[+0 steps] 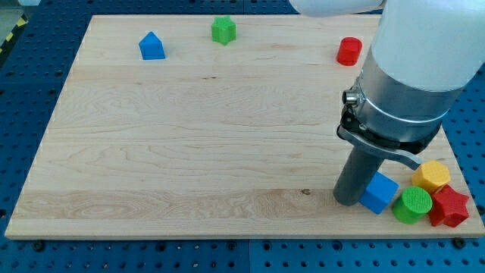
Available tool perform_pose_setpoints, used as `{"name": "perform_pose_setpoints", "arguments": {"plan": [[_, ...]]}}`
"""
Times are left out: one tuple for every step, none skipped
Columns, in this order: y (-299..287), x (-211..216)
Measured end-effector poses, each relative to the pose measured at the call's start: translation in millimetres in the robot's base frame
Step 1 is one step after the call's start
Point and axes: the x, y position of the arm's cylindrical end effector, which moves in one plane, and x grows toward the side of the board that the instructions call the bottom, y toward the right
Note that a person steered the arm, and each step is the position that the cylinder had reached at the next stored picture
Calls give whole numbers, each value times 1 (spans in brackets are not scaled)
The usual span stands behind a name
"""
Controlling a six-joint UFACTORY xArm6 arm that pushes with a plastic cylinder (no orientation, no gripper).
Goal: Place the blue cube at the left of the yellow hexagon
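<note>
My tip (348, 202), a bare rod tool holding nothing, touches the blue cube (378, 192) at its nine o'clock; circle to five o'clock and nudge gently toward the yellow hexagon's (433, 175) nine o'clock side.

On the wooden board (189, 136) my tip (348, 202) sits near the view's bottom right, touching the left side of the blue cube (378, 192). Just right of the cube I see a green cylinder (412, 205), with a red star (449, 206) beside it at the board's edge and the yellow hexagon (433, 175) just above those two. Along the view's top lie a blue house-shaped block (151, 46), a green star (223, 29) and a red cylinder (349, 51), well apart from the cluster.
</note>
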Motion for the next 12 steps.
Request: {"name": "perform_pose_setpoints", "arguments": {"plan": [[4,6],[5,16],[5,14],[5,0],[5,-3],[5,18],[4,39],[8,23],[20,0],[21,0],[26,-1],[34,-7]]}}
